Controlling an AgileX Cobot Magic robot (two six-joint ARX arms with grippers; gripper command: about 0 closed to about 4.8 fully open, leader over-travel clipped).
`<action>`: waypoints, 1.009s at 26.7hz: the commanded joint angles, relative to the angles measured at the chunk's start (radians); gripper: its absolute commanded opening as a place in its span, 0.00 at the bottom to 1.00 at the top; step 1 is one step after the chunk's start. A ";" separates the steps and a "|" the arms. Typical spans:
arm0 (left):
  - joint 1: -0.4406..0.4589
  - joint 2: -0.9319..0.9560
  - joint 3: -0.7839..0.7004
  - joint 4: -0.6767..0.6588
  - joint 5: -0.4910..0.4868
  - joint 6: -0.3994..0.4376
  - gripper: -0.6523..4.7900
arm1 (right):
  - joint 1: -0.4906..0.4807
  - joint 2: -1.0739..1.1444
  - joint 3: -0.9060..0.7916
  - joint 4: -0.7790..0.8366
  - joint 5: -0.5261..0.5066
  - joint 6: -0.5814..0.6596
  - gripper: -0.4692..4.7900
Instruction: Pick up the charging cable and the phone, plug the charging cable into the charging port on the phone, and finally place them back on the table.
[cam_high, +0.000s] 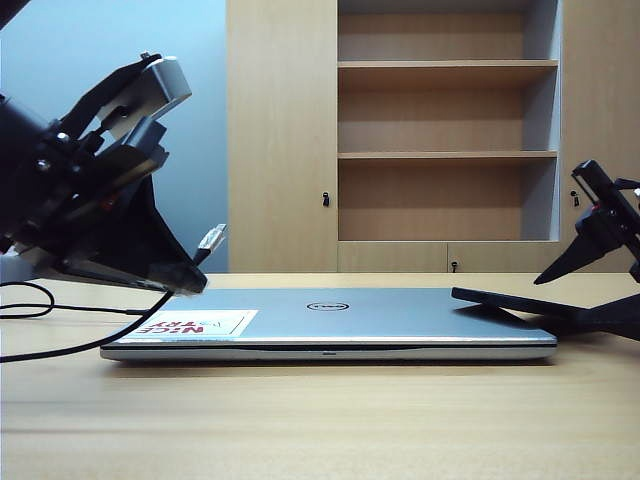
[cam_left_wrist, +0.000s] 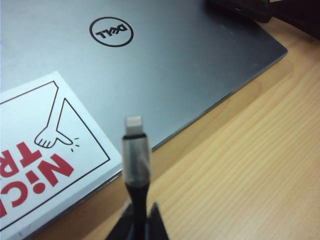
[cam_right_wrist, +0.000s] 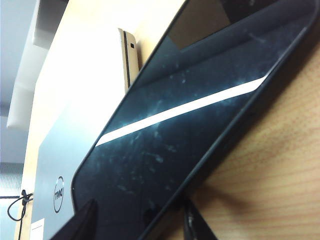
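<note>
Cable (cam_left_wrist: 136, 165), silver-tipped, in clamped left gripper (cam_left_wrist: 137, 220); glossy, smudged phone (cam_right_wrist: 200, 125) apparently between right gripper (cam_right_wrist: 140, 222) fingers.

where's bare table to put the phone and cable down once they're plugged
Free: the pale wood-grain table in front of the closed silver laptop. Crowded: laptop's left end, where the left pincer grips the thin black charging cable, and its right end, where the right pincer straddles the tilted black phone.

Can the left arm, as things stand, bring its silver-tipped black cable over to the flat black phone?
Probably yes. The left gripper is shut on the cable, its plug pointing across the closed silver laptop. Nothing stands on the lid between it and the phone, which the right gripper straddles at the far end.
</note>
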 joint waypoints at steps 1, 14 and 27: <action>-0.003 -0.001 0.002 0.013 0.002 0.001 0.11 | 0.002 0.021 -0.016 -0.100 0.011 0.029 0.48; -0.003 -0.001 0.002 0.012 0.002 0.001 0.11 | 0.002 0.021 -0.016 -0.087 0.032 0.029 0.09; -0.003 -0.002 0.002 0.011 0.002 0.001 0.11 | -0.021 0.021 0.015 -0.023 -0.099 0.259 0.79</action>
